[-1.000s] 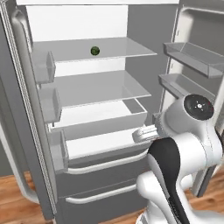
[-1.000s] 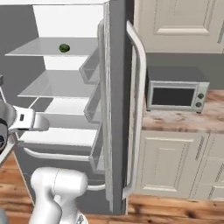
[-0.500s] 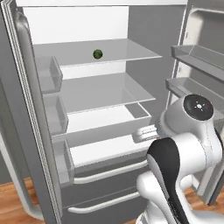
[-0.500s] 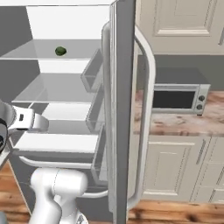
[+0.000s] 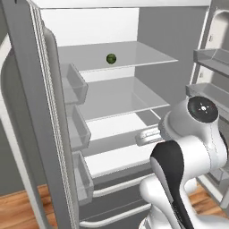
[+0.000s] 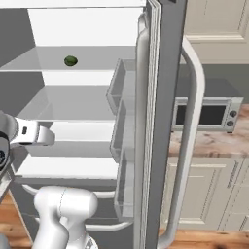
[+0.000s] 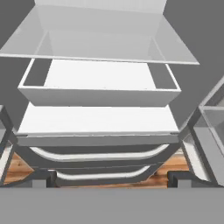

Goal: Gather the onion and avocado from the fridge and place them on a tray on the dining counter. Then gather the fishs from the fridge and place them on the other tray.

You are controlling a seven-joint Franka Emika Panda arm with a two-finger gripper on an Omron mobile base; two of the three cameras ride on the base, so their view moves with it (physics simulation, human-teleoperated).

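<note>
Claw [image 7: 111, 179] wide open, empty; we should raise it to the upper-shelf avocado [image 5: 111, 58], approaching level.

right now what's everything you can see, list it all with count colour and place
fridge: one, grey, doors open, ahead of the base
avocado: one, dark green, small, alone on the upper glass shelf
glass shelves: two, clear, stacked inside the fridge
inner drawer: one, white, open-topped, below the glass shelves
door bins: several, clear grey, on both open doors
lower drawers: two, grey with pale curved handles, at the fridge bottom
microwave: one, steel, on the marbled wall counter
cabinets: cream, above and below that counter
floor: wood
gripper: one, dark tips, open, holding nothing
</note>
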